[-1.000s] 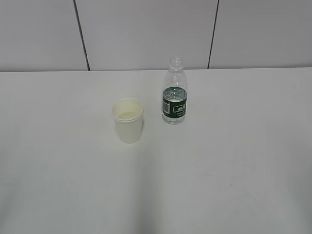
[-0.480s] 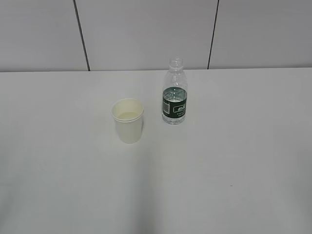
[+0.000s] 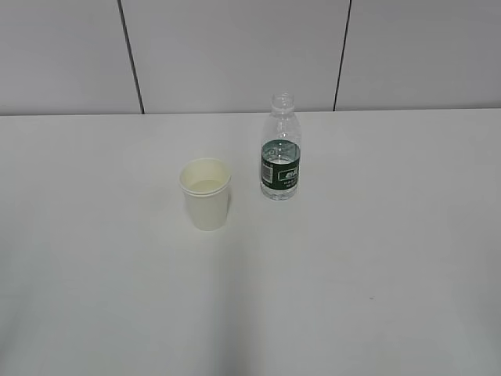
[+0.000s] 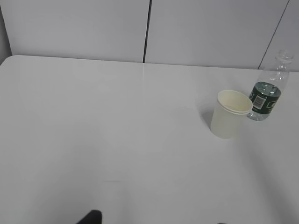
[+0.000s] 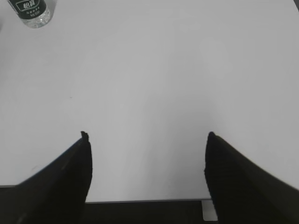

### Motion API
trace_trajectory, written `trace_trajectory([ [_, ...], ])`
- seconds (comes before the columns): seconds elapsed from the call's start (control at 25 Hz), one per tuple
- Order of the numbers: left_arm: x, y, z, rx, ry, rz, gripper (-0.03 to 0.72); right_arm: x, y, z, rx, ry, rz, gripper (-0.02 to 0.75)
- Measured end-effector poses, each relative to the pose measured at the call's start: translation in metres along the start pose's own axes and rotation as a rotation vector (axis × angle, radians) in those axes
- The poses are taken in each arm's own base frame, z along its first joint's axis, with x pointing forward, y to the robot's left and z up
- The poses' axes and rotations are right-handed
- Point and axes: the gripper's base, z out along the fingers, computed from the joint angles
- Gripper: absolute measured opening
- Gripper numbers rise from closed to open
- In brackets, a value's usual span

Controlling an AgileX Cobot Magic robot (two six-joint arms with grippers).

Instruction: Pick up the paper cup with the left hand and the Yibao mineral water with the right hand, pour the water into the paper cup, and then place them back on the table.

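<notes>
Two wide-spread fingers of the right hand (image 5: 145, 161) hang over bare table (image 3: 376, 258), gripping nothing; the left hand, barely in view, seems open too. Nothing has shifted: cup (image 3: 206, 193) and bottle (image 3: 280, 149) stand upright, near each other, mid-table, clear of every edge.

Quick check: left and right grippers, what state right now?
Left gripper: open, holding nothing.
Right gripper: fingers wide open, holding nothing.
</notes>
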Motion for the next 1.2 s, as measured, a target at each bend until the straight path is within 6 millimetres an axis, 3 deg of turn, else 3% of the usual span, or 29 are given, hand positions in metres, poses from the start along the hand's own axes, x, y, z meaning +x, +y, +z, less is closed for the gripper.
trace_trajectory([
  [0.32,0.000,0.000,0.000,0.000,0.000,0.000,0.434,0.010,-0.003,-0.013,-0.017,-0.113,0.014,0.585],
  [1.2,0.000,0.000,0.000,0.001,0.000,0.000,0.434,0.011,-0.003,-0.013,-0.016,-0.114,0.014,0.585],
])
